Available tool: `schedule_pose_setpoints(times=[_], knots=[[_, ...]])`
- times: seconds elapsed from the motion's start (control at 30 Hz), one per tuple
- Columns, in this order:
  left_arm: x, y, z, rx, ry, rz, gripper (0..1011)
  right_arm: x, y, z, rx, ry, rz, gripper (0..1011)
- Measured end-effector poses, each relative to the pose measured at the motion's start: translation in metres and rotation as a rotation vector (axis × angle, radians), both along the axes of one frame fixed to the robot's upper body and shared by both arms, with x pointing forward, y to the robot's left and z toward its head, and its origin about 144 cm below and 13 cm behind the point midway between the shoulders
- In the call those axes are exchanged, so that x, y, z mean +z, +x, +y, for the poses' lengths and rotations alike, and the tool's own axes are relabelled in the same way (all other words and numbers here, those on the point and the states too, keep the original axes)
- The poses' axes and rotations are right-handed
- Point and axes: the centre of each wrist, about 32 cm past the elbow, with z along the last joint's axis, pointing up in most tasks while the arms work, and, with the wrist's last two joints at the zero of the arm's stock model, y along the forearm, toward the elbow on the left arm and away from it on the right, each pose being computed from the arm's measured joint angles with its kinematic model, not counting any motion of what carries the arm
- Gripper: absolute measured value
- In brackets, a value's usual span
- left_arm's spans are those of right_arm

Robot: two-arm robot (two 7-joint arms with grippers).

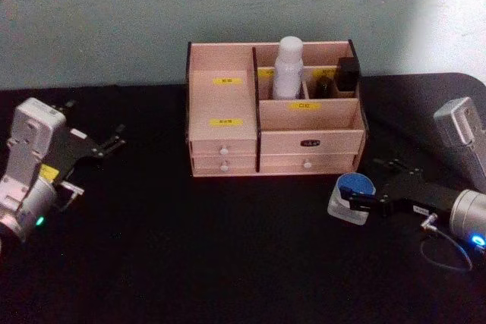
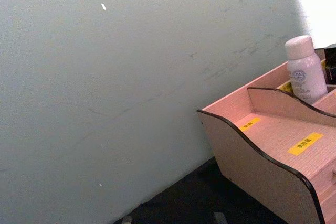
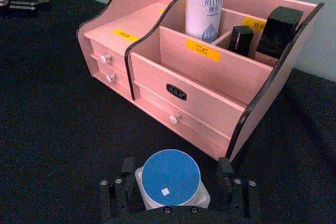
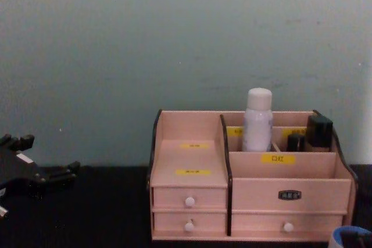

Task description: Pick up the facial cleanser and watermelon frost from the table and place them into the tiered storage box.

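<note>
While the right gripper (image 3: pixel 176 163) straddles the watermelon frost (image 3: pixel 170 178), jaws apart and clasping nothing yet, close squarely below its lid; left gripper (image 1: pixel 112 140) idles aside

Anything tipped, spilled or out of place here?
Nothing stands out. White bottle upright in the wooden box; blue-lidded jar upright on the table inside the open right gripper; left gripper parked at left.

Cleanser (image 1: pixel 288 66) in box (image 1: pixel 220 104) (frost (image 1: pixel 355 187) outside)
</note>
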Motion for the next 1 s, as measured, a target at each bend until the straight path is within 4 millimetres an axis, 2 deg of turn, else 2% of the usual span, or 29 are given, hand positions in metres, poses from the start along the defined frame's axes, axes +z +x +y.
schedule_pose_setpoints(times=[1.0], knots=[[0.0000, 0.0000, 0.0000, 0.000, 0.000, 0.000, 1001, -0.0080, 0.0029, 0.0036, 0.021, -0.042, 0.045, 1000]])
